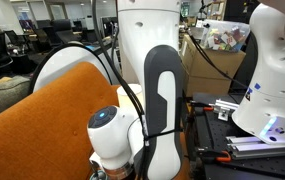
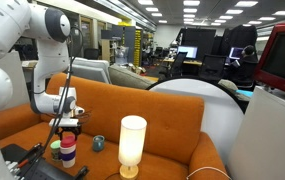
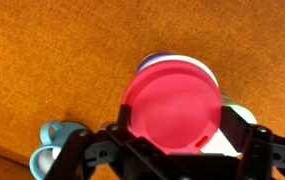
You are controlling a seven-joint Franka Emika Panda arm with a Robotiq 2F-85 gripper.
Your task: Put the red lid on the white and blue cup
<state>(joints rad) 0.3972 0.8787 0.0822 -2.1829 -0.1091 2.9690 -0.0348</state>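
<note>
Starting with the exterior view dominated by the arm [image 1: 162,95]: the white and black links fill the centre, with the orange sofa [image 1: 52,100] at 9 o'clock. The pincer, lid and cup are all hidden behind the arm here.

In the exterior view facing the sofa seat [image 2: 172,120], the gripper [image 2: 67,128] hangs directly above the white and blue cup [image 2: 68,152], which stands upright on the cushion. This vertical stacking suits a straight downward placement. A white lamp [image 2: 132,145] stands at 3 o'clock from the cup, well apart. A small teal object [image 2: 98,143] sits between the two, near the cup. The lid is too small to separate from the fingers at this size.

In the wrist view, the red lid [image 3: 172,105] fills the centre, held flat between the two fingers of the gripper [image 3: 172,128], one finger [image 3: 87,150] at 8 o'clock and the other at 4 o'clock of the lid. The pincer reads as closed on the lid's edge. The cup rim [image 3: 182,66] shows at 12 o'clock behind the lid, so the lid is offset slightly from the cup axis or tilted toward the camera; which one cannot be told. The teal object [image 3: 52,135] lies at 9 o'clock.

Judgement: the lid is held level so that it seats squarely. The lid is already on the cup. Remaining work is release and moving away.
</note>
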